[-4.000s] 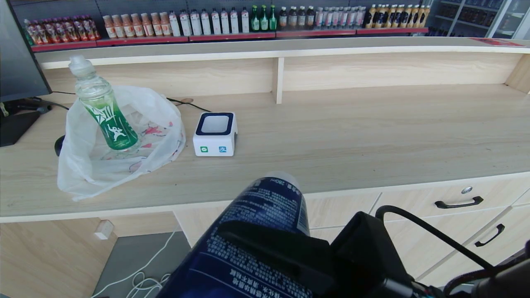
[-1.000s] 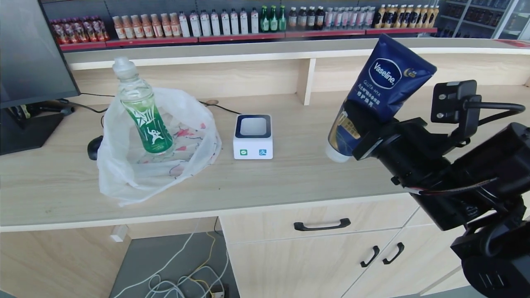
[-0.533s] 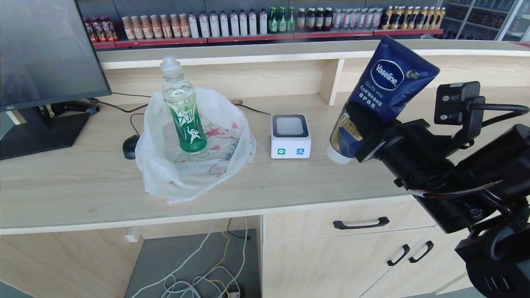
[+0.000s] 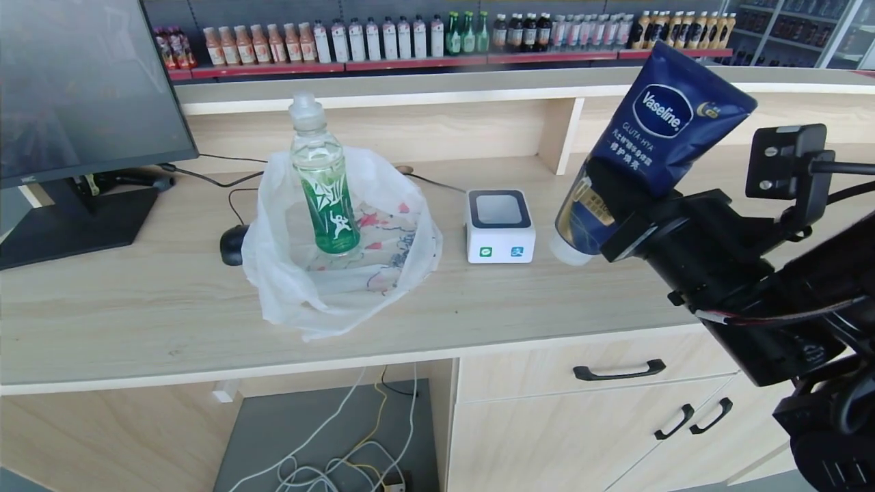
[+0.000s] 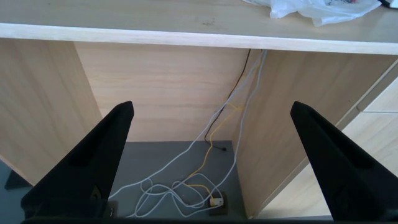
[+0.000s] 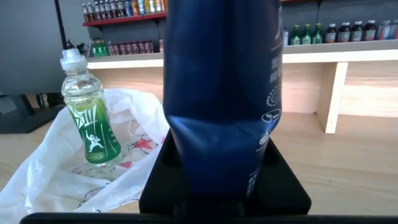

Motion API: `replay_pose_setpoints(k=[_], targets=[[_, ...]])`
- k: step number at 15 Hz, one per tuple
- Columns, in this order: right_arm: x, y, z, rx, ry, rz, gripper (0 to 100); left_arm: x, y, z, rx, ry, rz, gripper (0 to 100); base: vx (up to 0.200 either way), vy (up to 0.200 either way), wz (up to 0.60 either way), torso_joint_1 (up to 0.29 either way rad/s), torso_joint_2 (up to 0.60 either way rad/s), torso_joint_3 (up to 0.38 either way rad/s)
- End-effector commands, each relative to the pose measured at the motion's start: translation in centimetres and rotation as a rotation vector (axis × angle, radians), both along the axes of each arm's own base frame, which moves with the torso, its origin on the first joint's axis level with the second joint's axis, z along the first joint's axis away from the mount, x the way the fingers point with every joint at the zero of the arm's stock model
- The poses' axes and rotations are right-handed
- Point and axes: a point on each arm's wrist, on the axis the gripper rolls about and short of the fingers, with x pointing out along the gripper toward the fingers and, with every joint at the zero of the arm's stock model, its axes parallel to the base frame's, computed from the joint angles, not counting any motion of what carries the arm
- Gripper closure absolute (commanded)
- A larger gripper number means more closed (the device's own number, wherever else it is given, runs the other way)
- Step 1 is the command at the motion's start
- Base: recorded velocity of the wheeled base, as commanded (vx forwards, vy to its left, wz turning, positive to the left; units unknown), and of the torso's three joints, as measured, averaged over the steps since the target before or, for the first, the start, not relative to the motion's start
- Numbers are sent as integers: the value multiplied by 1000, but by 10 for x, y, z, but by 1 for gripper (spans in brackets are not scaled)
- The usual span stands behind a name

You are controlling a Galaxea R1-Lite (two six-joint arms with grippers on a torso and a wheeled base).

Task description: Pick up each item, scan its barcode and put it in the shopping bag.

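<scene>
One pincer, my left [image 5: 211, 163], hangs spread just off the bench's near edge, over cables [image 5: 186, 190]. On top, from my left: monitor [image 4: 82, 82], mouse [image 4: 232, 244], shopping bag [image 4: 287, 297] with a green bottle [image 4: 327, 195] upright inside, then the scanner [image 4: 499, 225]. Beyond it, my right pincer [image 4: 625, 222] pinches a tilted blue tube [image 4: 649, 130].

One bag [image 4: 328, 290] lies on the counter [image 4: 137, 307], with one bottle [image 4: 325, 184] in it. There is one tube [image 4: 660, 130], one scanner [image 4: 500, 229], one monitor [image 4: 82, 89] at far left and one mouse [image 4: 233, 244]. Three drawer handles [image 4: 618, 372] show below the near edge. The far shelf [image 4: 410, 66] carries dozens of small bottles [image 4: 383, 37] (too packed for a sure count).
</scene>
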Motion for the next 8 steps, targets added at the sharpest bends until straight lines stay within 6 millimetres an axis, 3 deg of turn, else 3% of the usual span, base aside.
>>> replay_pose_setpoints(k=[1,4,8], targets=[[-3,-1,-1,-1,6,7,100,0,0,0,-1,0,1,0,0,0,0,0,0,0],[18,13,-10,31,46,34,100,0,0,0,-1,0,0,0,0,0,0,0,0,0],[49,33,2,62,52,51,100,0,0,0,-1,2,1,0,0,0,0,0,0,0]])
